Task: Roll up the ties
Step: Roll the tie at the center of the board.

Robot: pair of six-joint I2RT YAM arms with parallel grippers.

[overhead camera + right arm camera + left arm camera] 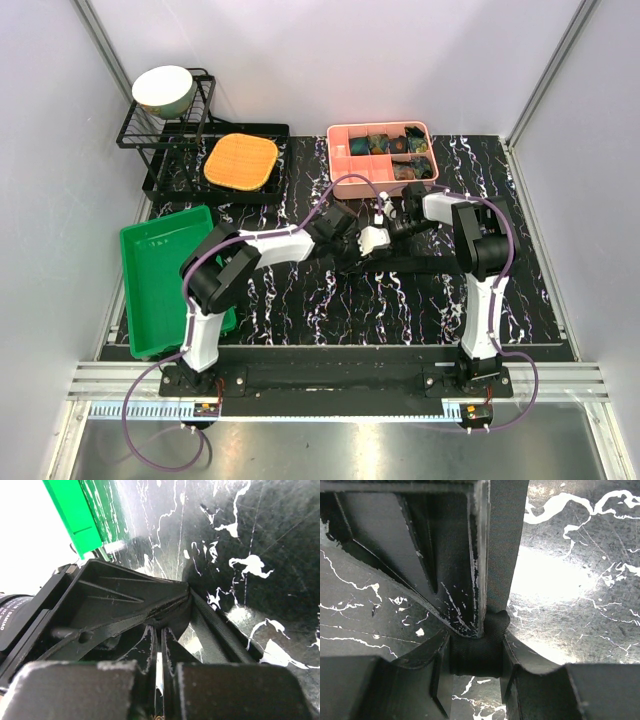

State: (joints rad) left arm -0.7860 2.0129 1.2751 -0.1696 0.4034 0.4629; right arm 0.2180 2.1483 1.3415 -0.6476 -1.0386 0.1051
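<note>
Black tie (420, 263) lies stretched across the middle of the marbled counter (330, 310), where the two arms meet above its left end. Seen from the left wrist, the left claw (476, 662) pinches a small roll of the dark fabric between its fingers, and the rest of the tie runs away from the roll as a flat strip. The right claw (160, 645) is pressed together, only a thin slit between its fingers, with its tips right at the roll. Whether any cloth is caught between them cannot be told. At the far edge a pink tray (338, 160) holds rolled ties (380, 143) in its compartments. A green tray (150, 290) sits at the left edge. Behind it stand a rack (150, 130) carrying a bowl (163, 88) and an orange mat (241, 161).
</note>
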